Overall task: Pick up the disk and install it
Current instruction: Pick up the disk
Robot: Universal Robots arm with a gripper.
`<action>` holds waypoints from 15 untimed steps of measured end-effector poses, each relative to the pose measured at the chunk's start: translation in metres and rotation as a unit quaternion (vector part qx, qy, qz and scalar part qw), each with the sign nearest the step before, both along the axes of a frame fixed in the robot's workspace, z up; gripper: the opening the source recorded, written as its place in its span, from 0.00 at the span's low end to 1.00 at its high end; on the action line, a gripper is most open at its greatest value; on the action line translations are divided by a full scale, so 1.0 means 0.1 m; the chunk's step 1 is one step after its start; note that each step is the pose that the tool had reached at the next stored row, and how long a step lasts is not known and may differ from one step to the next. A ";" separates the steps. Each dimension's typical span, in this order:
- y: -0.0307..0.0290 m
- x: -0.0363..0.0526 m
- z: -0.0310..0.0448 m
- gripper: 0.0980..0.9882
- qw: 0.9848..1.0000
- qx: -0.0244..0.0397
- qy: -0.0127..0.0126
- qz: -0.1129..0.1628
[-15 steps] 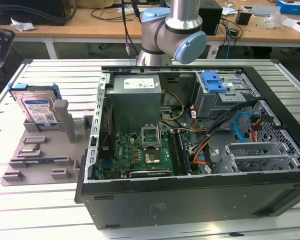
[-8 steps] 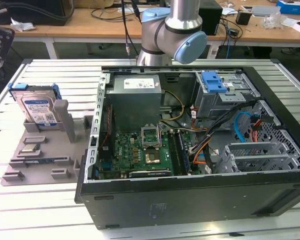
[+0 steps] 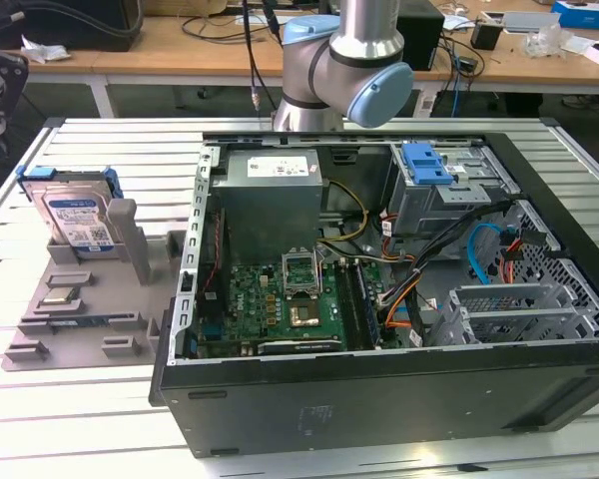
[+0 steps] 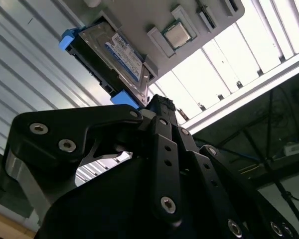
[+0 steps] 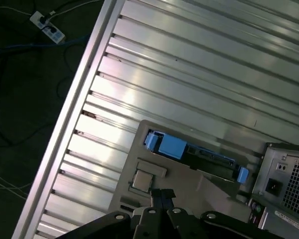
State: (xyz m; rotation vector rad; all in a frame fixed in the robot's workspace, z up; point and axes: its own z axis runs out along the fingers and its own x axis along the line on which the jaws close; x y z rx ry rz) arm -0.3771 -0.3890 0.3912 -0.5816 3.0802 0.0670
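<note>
While the disk (image 3: 78, 220) stands on edge in a slot of the grey holder tray (image 3: 80, 319), the robot arm (image 3: 349, 70) rises behind the open computer case (image 3: 379, 399).

Exterior view:
- Holder tray lies on the slatted metal table (image 3: 70, 419), just beside the case on the exterior view's left.
- Disk sits at the tray's far end, outside the case; label faces the camera, blue carrier frames it.
- Inside the case: grey power-supply box (image 3: 270, 205) at the rear, green motherboard (image 3: 280, 299) in front of it, blue latch (image 3: 425, 163) on the drive cage toward the exterior view's right.

Second wrist view:
- Gripper (image 4: 159, 102) has its black fingertips drawn together, nothing between them.
- Disk (image 4: 114, 50) is beyond the tips, apart from them, in the holder tray (image 4: 139, 15); a square chip (image 4: 178, 35) rests in a tray pocket nearer the table's edge.

First wrist view:
- Gripper (image 5: 159, 193) tips pinched together, grasping nothing, over the holder tray (image 5: 189, 184).
- Disk (image 5: 172, 147) appears edge-on, blue carrier uppermost, at the tray's edge, near the case (image 5: 289, 184) corner but outside it.
- Chip (image 5: 142, 180) lies close to the tips.
</note>
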 end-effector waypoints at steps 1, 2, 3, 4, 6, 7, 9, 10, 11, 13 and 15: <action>0.000 0.000 0.000 0.01 1.000 0.000 0.000 0.007; 0.000 0.000 0.000 0.01 1.000 0.000 0.000 0.012; 0.000 0.000 0.000 0.01 1.000 0.000 0.000 0.017; 0.000 0.000 0.000 0.01 1.000 0.000 0.000 0.023; 0.000 0.000 0.000 0.01 0.999 0.000 0.000 0.037; 0.000 0.000 0.000 0.01 0.999 0.000 0.000 0.046; 0.000 0.000 0.000 0.01 0.998 0.000 0.000 0.062; 0.000 0.000 0.000 0.01 0.998 0.000 0.000 0.070; 0.000 0.000 0.000 0.01 0.997 0.000 0.000 0.076; 0.000 0.000 0.000 0.01 0.996 0.000 0.000 0.088; 0.000 0.000 0.000 0.01 0.995 0.000 0.000 0.104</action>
